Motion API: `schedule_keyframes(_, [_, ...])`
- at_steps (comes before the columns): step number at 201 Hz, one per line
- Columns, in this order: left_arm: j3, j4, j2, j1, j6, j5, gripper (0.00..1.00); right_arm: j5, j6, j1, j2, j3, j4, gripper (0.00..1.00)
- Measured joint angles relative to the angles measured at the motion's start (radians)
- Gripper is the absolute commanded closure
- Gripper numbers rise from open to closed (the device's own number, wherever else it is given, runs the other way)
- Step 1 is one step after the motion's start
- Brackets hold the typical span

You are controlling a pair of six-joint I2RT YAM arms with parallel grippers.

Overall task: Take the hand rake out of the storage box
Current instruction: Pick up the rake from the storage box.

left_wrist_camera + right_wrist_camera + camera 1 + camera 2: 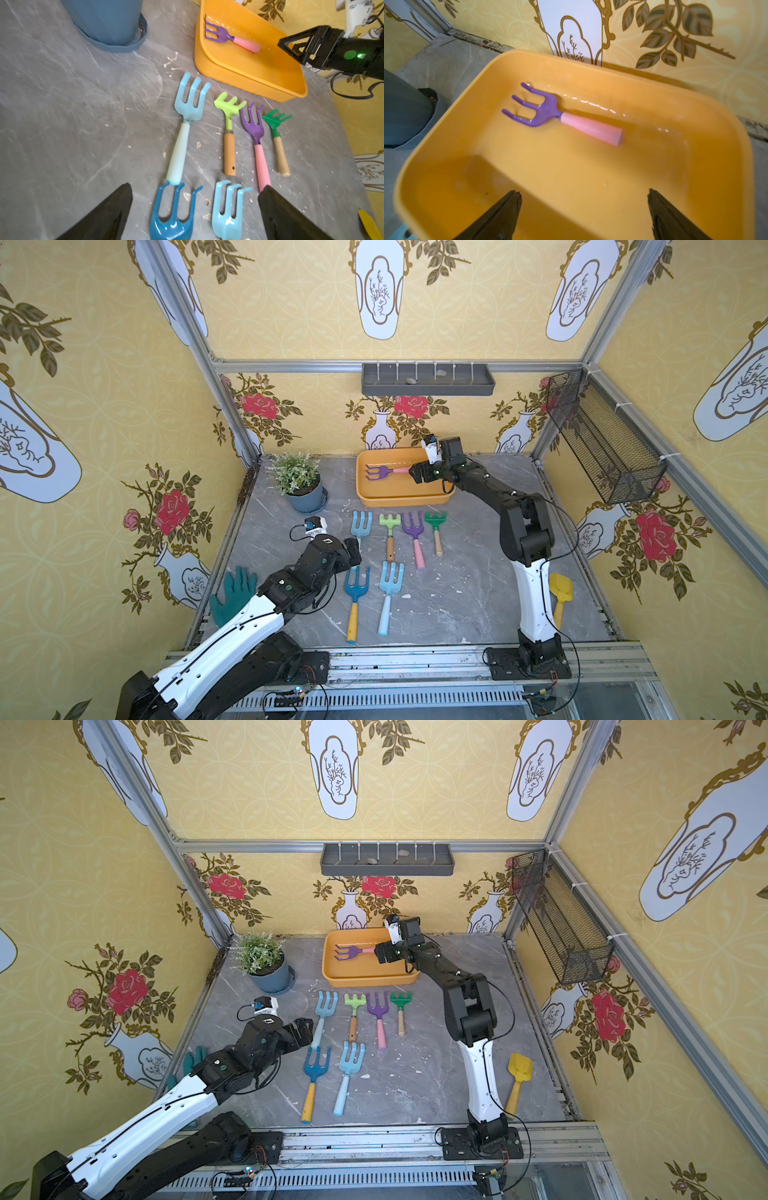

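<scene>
The hand rake (384, 472) (353, 951) has a purple three-tined head and a pink handle. It lies alone in the orange-yellow storage box (399, 502) (365, 981) at the back of the table. My right gripper (415, 472) (583, 193) hovers open over the box, just behind the handle's end, apart from the rake (560, 116). My left gripper (355, 549) (195, 187) is open low over the table, above the heads of two blue rakes, holding nothing. The left wrist view also shows the rake (228, 38), the box (239, 76) and the right gripper (291, 45).
Several coloured rakes (390, 556) lie in two rows on the grey table in front of the box. A potted plant (301, 485) stands back left. A green glove (232, 593) lies at the left edge, a yellow shovel (561, 593) at the right. A wire basket (602, 439) hangs on the right wall.
</scene>
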Motion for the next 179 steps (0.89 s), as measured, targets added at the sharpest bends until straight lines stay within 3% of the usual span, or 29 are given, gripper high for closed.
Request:
schedule_keyframes(23, [-0.013, 0.047, 0.063, 0.108, 0.058, 0.087, 0.0, -0.05, -0.025, -0.017, 0.146, 0.189, -0.053, 0.03])
schedule_keyframes(45, [-0.019, 0.092, 0.132, 0.158, 0.102, 0.158, 0.0, -0.104, -0.044, -0.035, 0.216, 0.239, -0.043, 0.02])
schedule_keyframes(98, [-0.019, 0.155, 0.22, 0.194, 0.15, 0.249, 0.0, -0.239, 0.027, -0.066, 0.348, 0.309, 0.088, 0.02])
schedule_keyframes(179, [-0.029, 0.185, 0.205, 0.226, 0.158, 0.263, 0.0, -0.257, 0.121, -0.049, 0.414, 0.365, 0.231, 0.01])
